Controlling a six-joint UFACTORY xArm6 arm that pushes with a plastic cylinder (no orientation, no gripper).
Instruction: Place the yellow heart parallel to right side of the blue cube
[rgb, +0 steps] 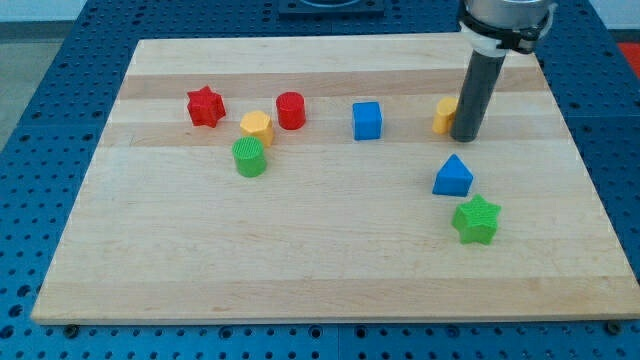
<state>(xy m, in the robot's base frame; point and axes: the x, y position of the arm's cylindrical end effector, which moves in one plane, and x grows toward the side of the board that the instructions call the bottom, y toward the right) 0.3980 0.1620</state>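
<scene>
No text, label, brand, number or sign can be read anywhere: not on the pale wooden board (330, 260), the small coloured blocks, or the dark rod above my tip (464, 138).

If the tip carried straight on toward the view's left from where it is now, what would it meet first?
My tip seems to touch the yellow heart on its left. Beyond it lies the blue cube, though depth is uncertain.

yellow heart (444, 115): partly hidden, flat on board; blue cube (367, 120): well left, apart
</scene>
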